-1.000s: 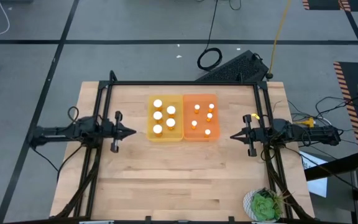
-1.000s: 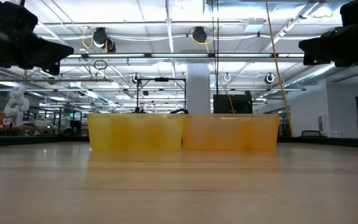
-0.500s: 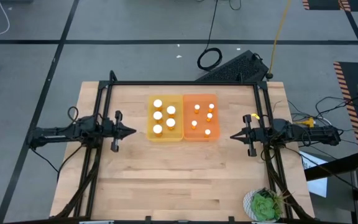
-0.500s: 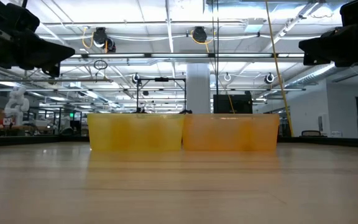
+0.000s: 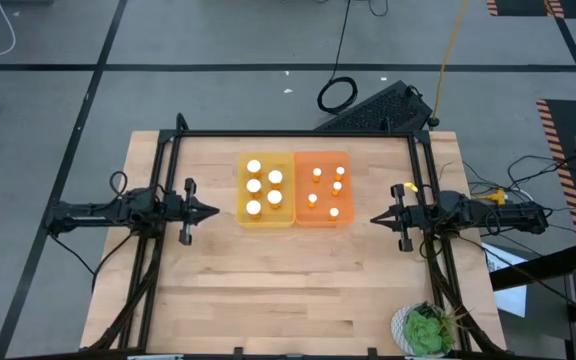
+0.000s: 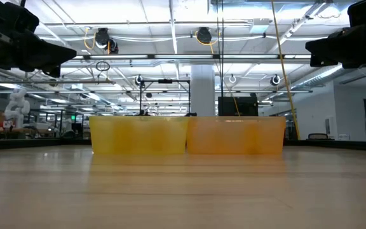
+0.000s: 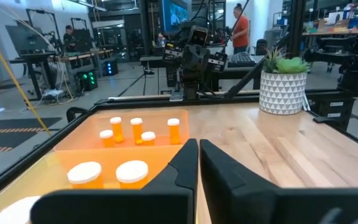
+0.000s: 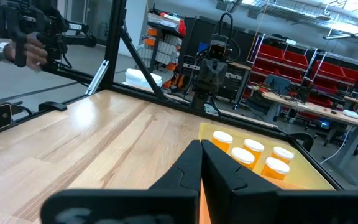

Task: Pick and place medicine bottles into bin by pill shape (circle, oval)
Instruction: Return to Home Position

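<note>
Amber medicine bottles all sit in the two bins at the middle of the wooden table: five large-capped ones in the yellow bin on the left, five small-capped ones in the orange bin touching it on the right. Left gripper hangs just left of the yellow bin, jaws pressed together, empty. Right gripper hangs just right of the orange bin, jaws also pressed together, holding nothing; a potted plant stands at the table's near right corner.

overhead looks straight down; low looks level; all views share the bins.
</note>
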`<action>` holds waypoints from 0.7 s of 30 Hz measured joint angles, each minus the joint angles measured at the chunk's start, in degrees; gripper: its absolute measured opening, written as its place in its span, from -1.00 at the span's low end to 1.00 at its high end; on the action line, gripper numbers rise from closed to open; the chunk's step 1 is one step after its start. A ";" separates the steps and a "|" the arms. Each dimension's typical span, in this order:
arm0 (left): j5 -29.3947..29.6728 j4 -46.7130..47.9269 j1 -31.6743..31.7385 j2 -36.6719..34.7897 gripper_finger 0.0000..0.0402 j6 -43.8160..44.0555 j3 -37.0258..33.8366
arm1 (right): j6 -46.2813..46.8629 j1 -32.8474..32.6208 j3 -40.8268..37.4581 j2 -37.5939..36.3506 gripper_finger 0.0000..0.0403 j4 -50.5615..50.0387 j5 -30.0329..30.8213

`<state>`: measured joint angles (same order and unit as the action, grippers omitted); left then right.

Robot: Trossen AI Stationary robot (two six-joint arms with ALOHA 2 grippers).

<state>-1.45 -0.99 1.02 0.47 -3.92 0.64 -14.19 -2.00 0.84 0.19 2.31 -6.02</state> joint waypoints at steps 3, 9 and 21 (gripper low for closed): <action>0.00 -0.01 -0.01 0.00 -0.89 0.02 0.00 | -0.01 0.00 0.00 0.00 -1.00 0.00 0.00; 0.02 -0.03 0.00 0.00 -0.95 0.07 -0.01 | -0.01 0.00 0.00 0.00 -1.00 0.00 0.00; 0.04 -0.05 -0.01 0.00 -0.84 0.09 -0.01 | 0.00 0.00 0.00 0.00 -1.00 0.00 0.00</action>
<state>-1.41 -1.04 1.02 0.47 -3.84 0.62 -14.19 -2.00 0.84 0.19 2.31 -6.02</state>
